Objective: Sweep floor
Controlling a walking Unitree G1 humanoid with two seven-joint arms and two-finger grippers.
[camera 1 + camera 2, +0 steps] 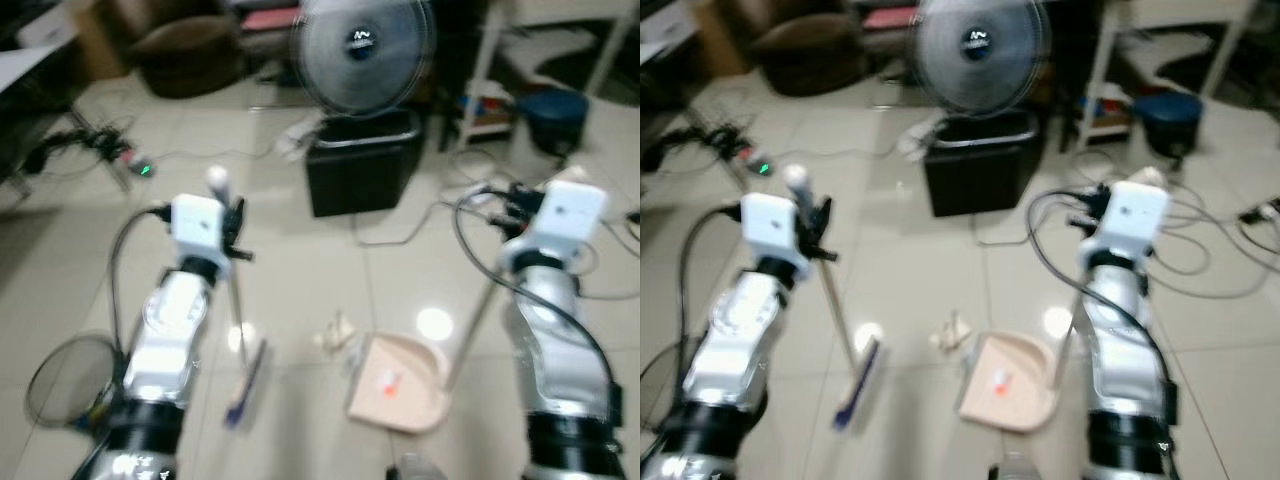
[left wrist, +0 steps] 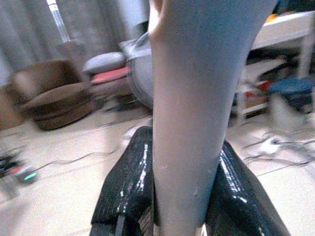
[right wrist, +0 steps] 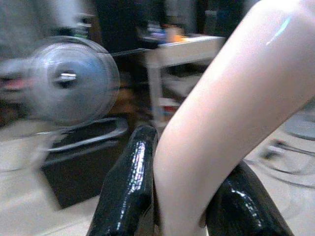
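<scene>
My left gripper [image 1: 232, 228] is shut on the broom handle [image 2: 197, 113], which runs down to a blue-bristled broom head [image 1: 244, 383] resting on the tiled floor. My right gripper [image 3: 189, 196] is shut on the pale handle [image 3: 231, 118] of a beige dustpan [image 1: 400, 385] that sits on the floor in front of me, a little to the right. A small red scrap lies inside the pan. Crumpled pale litter [image 1: 338, 333] lies on the tiles between the broom head and the pan's edge.
A black bin [image 1: 362, 160] stands ahead with a standing fan [image 1: 362, 48] at it. Cables [image 1: 600, 250] trail over the floor at right. A wire basket [image 1: 70, 378] lies at lower left. A brown armchair [image 1: 190, 50] is at the far left back; white shelving [image 1: 520, 60] at back right.
</scene>
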